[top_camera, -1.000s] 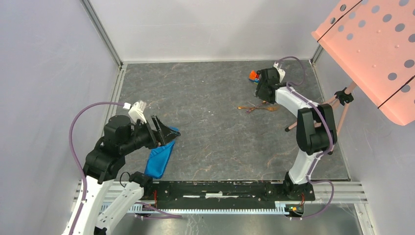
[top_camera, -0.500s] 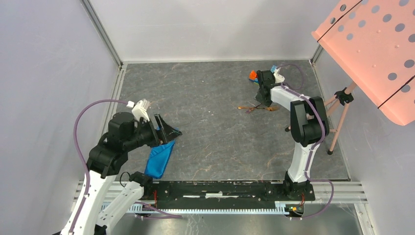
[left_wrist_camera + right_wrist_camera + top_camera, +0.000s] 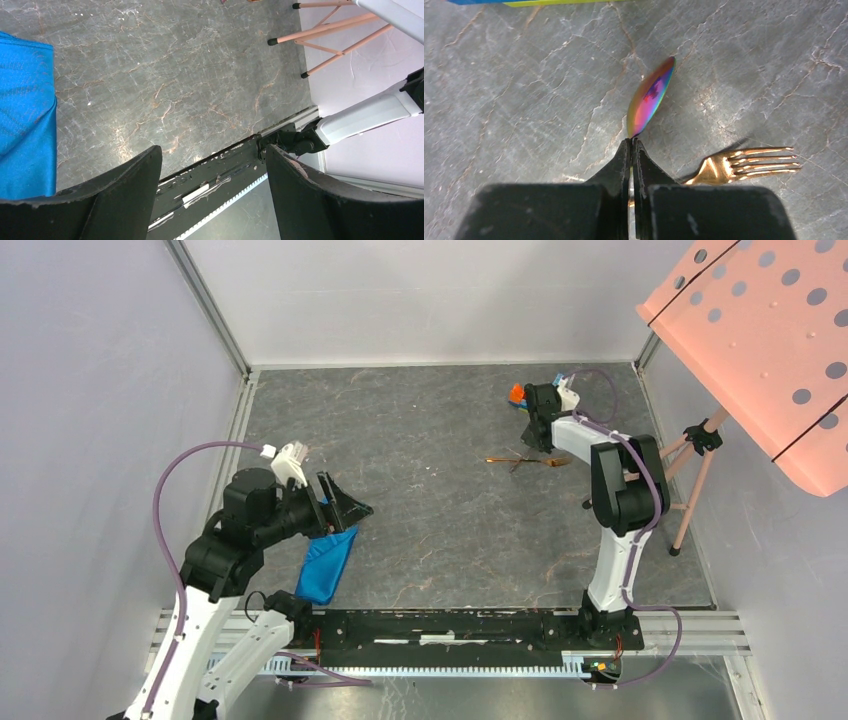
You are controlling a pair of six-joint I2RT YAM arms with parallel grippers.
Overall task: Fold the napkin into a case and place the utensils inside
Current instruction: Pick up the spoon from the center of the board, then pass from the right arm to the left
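The copper-gold utensils (image 3: 525, 460) lie crossed on the grey surface (image 3: 440, 520), upper right of centre in the top view. The right jaws are pinched together on the neck of the spoon (image 3: 650, 97), its rainbow-sheened bowl poking out just past the fingertips and the fork (image 3: 744, 162) lying just to its right in the wrist view! Down at lower left sits the napkin (image 3: 325, 565), a folded bright blue oblong well apart from the utensils, with the left jaws hanging wide apart just beside its upper end, nothing between them.
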